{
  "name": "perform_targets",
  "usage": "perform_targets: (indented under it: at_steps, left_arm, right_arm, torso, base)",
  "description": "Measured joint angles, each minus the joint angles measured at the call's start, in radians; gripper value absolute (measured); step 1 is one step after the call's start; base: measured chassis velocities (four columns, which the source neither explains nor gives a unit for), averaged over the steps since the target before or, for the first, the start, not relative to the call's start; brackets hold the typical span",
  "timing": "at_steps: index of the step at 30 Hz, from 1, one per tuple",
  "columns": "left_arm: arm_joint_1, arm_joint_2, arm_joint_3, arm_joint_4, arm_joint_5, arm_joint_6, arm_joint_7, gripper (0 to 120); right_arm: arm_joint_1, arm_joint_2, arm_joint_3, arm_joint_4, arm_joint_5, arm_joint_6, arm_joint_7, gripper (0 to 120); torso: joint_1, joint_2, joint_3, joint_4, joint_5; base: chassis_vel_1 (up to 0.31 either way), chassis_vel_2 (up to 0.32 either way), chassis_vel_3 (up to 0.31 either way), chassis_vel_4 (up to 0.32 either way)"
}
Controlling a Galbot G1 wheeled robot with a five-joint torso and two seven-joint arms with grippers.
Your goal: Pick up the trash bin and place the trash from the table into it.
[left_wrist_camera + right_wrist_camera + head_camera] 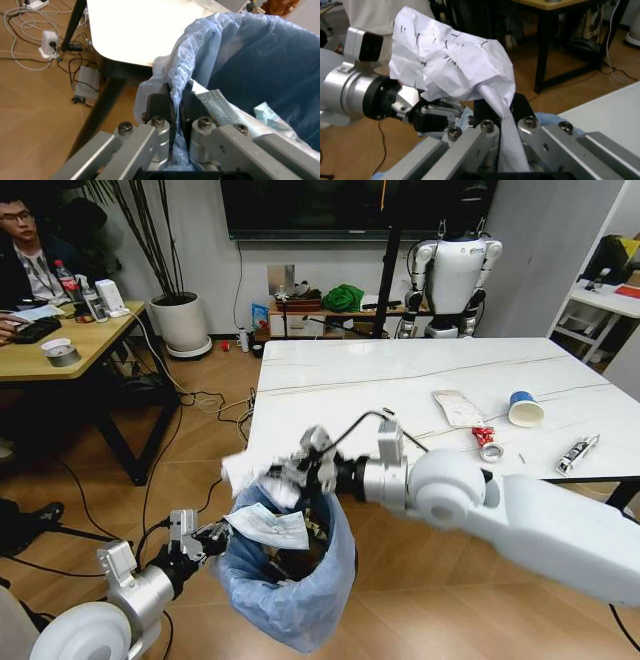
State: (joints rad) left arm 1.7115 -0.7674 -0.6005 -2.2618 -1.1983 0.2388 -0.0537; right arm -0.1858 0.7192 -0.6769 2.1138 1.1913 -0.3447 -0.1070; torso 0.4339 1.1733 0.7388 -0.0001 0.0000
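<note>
The left gripper (pixel 205 537) pinches the rim of the trash bin (pixel 290 595), holding it off the floor at the table's near left corner; the right gripper (pixel 290 472) clamps a crumpled white paper (pixel 455 63) over its mouth, apparently ready to drop. The paper's markings aren't legible

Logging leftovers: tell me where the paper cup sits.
Head view: the blue-white paper cup lies on its side, right part of the marble table, beside a flat wrapper.
</note>
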Motion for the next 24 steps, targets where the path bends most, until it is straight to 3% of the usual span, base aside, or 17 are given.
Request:
perform_targets:
  at_steps: [6, 12, 18, 21, 24]
  left_arm:
    - [-0.004, -0.001, 0.001, 0.002, -0.002, 0.0, -0.001, 0]
    - [-0.003, -0.002, -0.001, 0.0, -0.004, 0.001, -0.001, 0]
    - [-0.002, -0.003, -0.001, 0.0, -0.004, 0.001, -0.002, 0]
    - [-0.004, -0.001, -0.003, 0.0, -0.004, 0.001, -0.003, 0]
    - [-0.003, 0.0, -0.005, 0.0, -0.005, 0.001, -0.003, 0]
  right_arm:
    - [0.001, -0.009, -0.019, 0.011, -0.025, -0.012, 0.018, 1]
    - [-0.006, -0.012, -0.021, 0.011, -0.047, -0.014, 0.019, 26]
    - [-0.005, -0.02, -0.017, 0.013, -0.047, -0.015, 0.018, 43]
    - [-0.013, -0.038, -0.016, 0.027, -0.049, -0.015, 0.02, 58]
    - [-0.02, -0.055, -0.016, 0.041, -0.05, -0.016, 0.022, 65]
  torso:
    - [0.0, 0.0, 0.0, 0.0001, 0.0]
    - [0.0, 0.0, 0.0, 0.0001, 0.0]
    - [0.0, 0.0, 0.0, 0.0002, 0.0001]
    - [0.0, 0.0, 0.0, 0.0002, 0.0001]
    - [0.0, 0.0, 0.0, 0.0001, 0.0001]
  base:
    - [0.0, 0.0, 0.0, 0.0]
    - [0.0, 0.0, 0.0, 0.0]
    - [0.0, 0.0, 0.0, 0.0]
    - [0.0, 0.0, 0.0, 0.0]
    - [0.0, 0.0, 0.0, 0.0]
